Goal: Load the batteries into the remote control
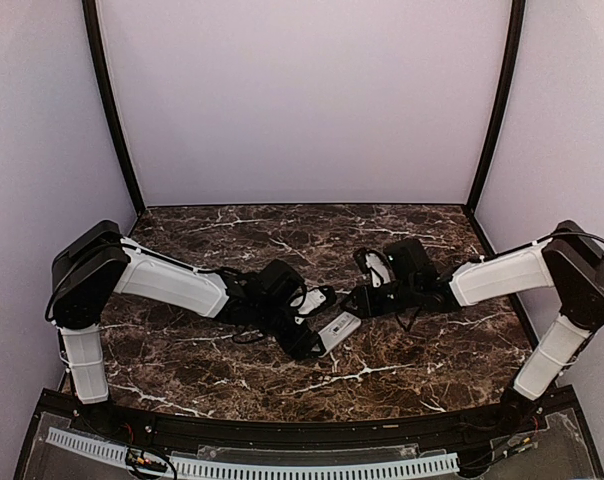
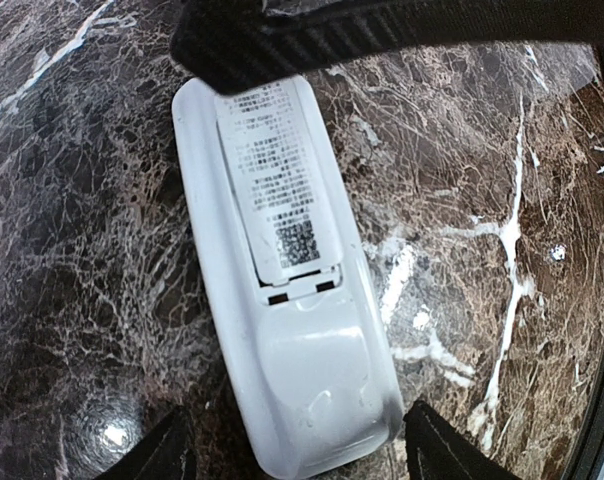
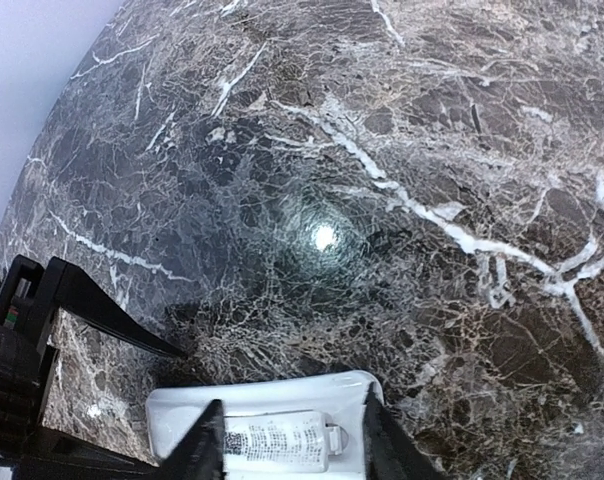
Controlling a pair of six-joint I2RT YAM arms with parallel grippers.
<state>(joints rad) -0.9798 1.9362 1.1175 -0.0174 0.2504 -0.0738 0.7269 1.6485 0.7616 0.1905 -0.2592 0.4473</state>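
The white remote control (image 1: pixel 339 329) lies back side up on the marble table, its labelled battery cover (image 2: pixel 277 180) shut. My left gripper (image 1: pixel 320 343) is open, and its two black fingers straddle the remote's rounded near end (image 2: pixel 297 455) with small gaps on either side. My right gripper (image 1: pixel 355 307) is open and hovers over the remote's other end. In the right wrist view its fingers (image 3: pixel 290 440) stand over the remote (image 3: pixel 272 397) and the cover's label. One right finger (image 2: pixel 382 40) crosses the top of the left wrist view. No batteries are in view.
The dark marble table (image 1: pixel 232 370) is bounded by lilac walls at the back and sides. The left gripper's black body (image 3: pixel 27 345) shows at the left edge of the right wrist view, close to the remote.
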